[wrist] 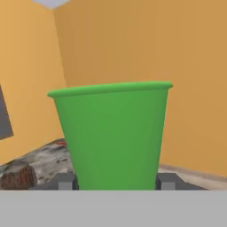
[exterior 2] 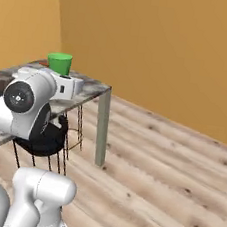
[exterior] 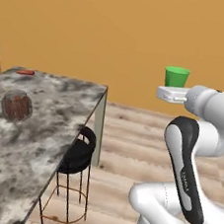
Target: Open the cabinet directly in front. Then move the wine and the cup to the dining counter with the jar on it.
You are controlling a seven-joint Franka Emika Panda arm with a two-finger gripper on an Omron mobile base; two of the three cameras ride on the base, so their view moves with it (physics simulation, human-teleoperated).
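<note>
My gripper (wrist: 116, 182) is shut on the cup (wrist: 111, 137), a bright green tapered cup held upright between the two dark fingertips (wrist: 66, 181). From the left base camera the cup (exterior: 177, 76) stands above the white hand, in the air to the right of the dining counter (exterior: 40, 145). The right base camera has the cup (exterior 2: 60, 62) in front of the counter's far end (exterior 2: 93, 89). The jar (exterior: 17, 105), squat with reddish-brown contents, sits on the stone top well left of the cup, and appears low at the left as the jar (wrist: 17, 175). The cabinet and the wine are out of view.
A small red thing (exterior: 25, 72) lies at the counter's far corner. A black stool (exterior: 79, 152) on thin legs stands under the counter's right edge. Open wooden floor (exterior 2: 169, 167) stretches to the right, up to the orange wall.
</note>
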